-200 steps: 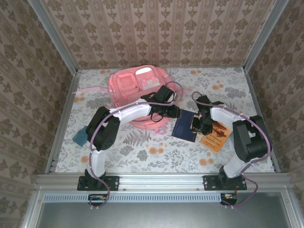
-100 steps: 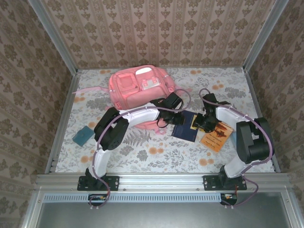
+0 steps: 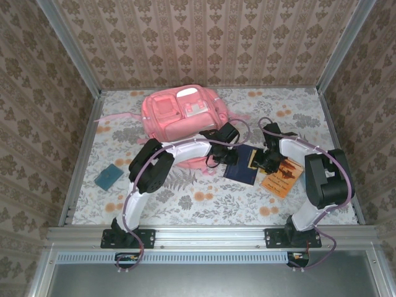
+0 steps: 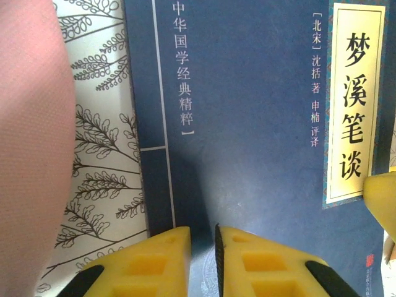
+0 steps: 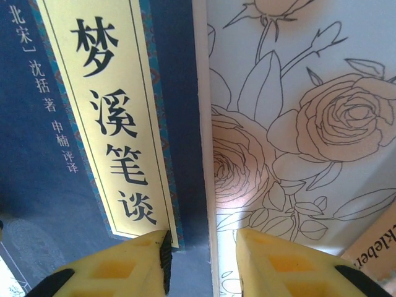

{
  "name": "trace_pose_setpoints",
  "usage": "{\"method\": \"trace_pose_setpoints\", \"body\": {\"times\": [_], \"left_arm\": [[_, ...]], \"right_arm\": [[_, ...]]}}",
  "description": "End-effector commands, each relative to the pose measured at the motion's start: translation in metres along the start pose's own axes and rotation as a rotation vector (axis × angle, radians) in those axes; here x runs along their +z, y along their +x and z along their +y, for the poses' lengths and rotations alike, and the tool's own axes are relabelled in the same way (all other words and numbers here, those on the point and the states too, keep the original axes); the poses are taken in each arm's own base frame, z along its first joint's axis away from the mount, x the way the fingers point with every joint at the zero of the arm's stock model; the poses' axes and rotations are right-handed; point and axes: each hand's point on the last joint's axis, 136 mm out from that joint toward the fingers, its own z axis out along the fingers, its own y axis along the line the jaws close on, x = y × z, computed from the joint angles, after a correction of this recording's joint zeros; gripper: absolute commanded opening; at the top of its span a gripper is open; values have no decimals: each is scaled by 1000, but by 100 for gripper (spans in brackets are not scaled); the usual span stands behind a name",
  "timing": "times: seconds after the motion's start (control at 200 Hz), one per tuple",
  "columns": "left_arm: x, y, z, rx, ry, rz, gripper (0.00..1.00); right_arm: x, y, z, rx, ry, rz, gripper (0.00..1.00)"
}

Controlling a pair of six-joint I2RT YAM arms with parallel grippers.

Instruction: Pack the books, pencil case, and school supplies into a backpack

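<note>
A dark navy book (image 3: 242, 166) with a gold title strip lies flat just right of the pink backpack (image 3: 179, 114). My left gripper (image 3: 230, 152) hovers over the book's left part (image 4: 247, 124). Its yellow fingers (image 4: 154, 260) stand a narrow gap apart with nothing between them (image 4: 202, 238). The backpack's pink fabric (image 4: 31, 154) lies to their left. My right gripper (image 3: 263, 161) is open (image 5: 201, 244) and straddles the book's right edge (image 5: 185, 124), one finger over the cover, the other over the tablecloth. An orange-brown book (image 3: 283, 176) lies to its right.
A small teal flat item (image 3: 109, 176) lies at the left of the floral tablecloth (image 3: 204, 198). Patterned walls and metal frame posts (image 3: 83, 68) close in the back and sides. The orange-brown book's corner (image 5: 377, 247) sits close to my right fingers.
My left gripper has come down over the navy book, and its jaws have narrowed. The right gripper has stayed at the book's right edge.
</note>
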Motion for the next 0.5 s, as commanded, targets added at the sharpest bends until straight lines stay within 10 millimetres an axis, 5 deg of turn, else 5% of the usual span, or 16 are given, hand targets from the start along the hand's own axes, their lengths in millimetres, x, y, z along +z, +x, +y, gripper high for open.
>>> {"method": "trace_pose_setpoints", "body": {"times": [0.0,0.32,0.495], "left_arm": [[9,6,6,-3,-31,36,17],[20,18,12,23,-58,69,11],[20,20,14,25,-61,72,10]], "right_arm": [[1,1,7,2,-21,21,34],[-31,5,49,-68,-126,-19,29],[-44,5,52,-67,-131,-50,26]]}}
